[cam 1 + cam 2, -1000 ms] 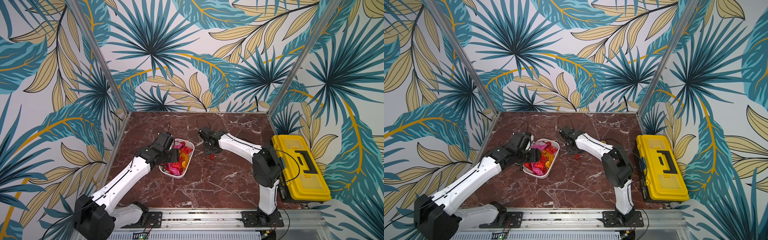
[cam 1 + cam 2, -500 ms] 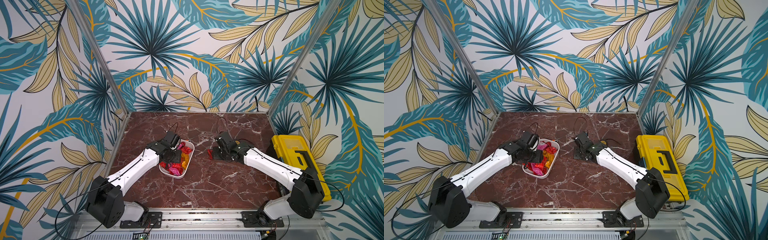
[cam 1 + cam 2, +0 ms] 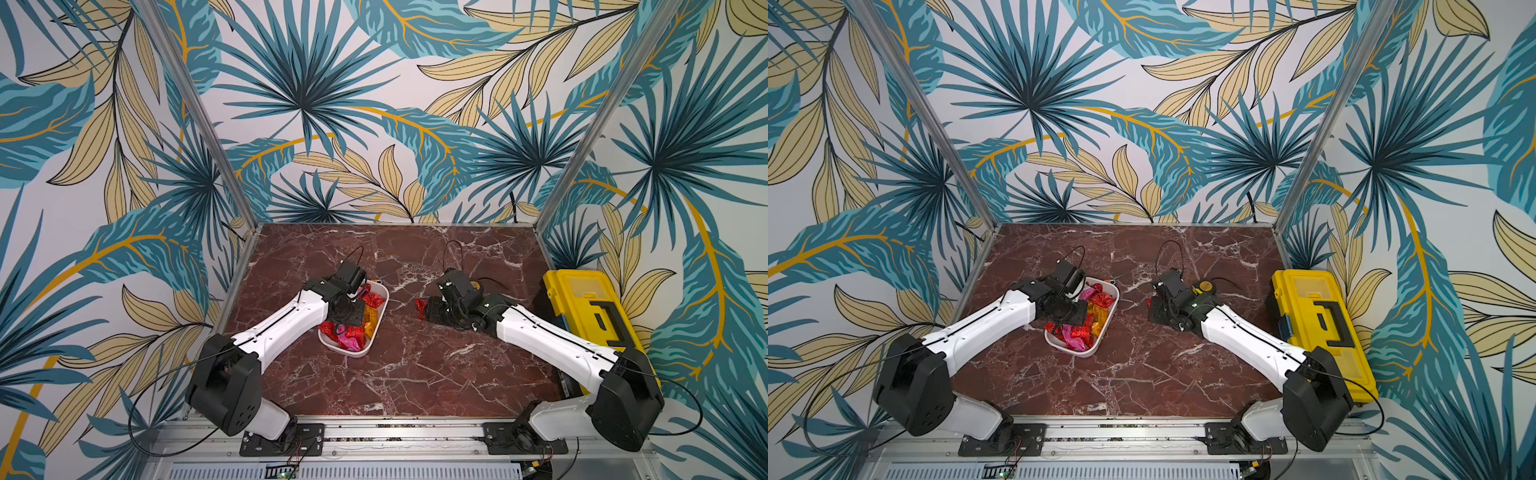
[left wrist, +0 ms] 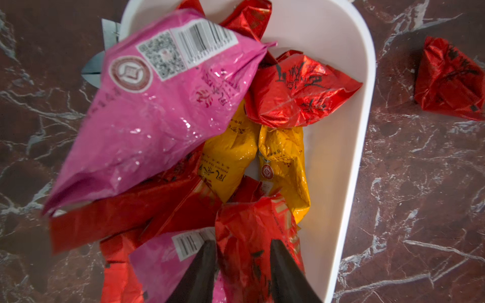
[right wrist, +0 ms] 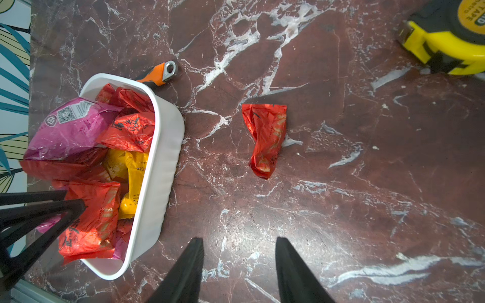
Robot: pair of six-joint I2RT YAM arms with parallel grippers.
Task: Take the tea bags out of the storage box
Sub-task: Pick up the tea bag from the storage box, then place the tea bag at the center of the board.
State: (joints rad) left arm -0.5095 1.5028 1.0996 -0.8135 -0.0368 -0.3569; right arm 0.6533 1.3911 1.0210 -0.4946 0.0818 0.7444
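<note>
In both top views a dark red marble table [image 3: 374, 386] with white veins fills the floor of a booth. Three walls papered with big teal and tan leaves [image 3: 316, 104] close it in, with a metal post [image 3: 199, 112] at each far corner and a metal rail [image 3: 1125, 432] along the near edge. The white box [image 3: 384, 297] sits left of centre, heaped with tea bags [image 3: 353, 332]. The left gripper [image 3: 348, 319] hangs over it. The right gripper [image 3: 432, 311] is low over the table right of the box, just beside a loose tea bag [image 3: 420, 306]. A yellow toolbox [image 3: 1320, 328] lies at the right edge, and a tape measure [image 3: 1204, 286] is between it and the right gripper.

In the left wrist view the left gripper's fingers [image 4: 204, 267] are closing on a red tea bag [image 4: 249, 236] inside the box. Beyond it lie two yellow bags [image 4: 228, 157], more red ones and a large pink bag [image 4: 162, 105] that hangs over the rim. The loose tea bag [image 4: 451, 78] lies on the marble outside the box.

In the right wrist view the right gripper's fingers [image 5: 288, 262] stand apart with only bare marble between them. The loose tea bag [image 5: 265, 139] lies flat beyond them, well apart from the box [image 5: 165, 162]. An orange-handled tool [image 5: 157, 76] shows behind the box.
</note>
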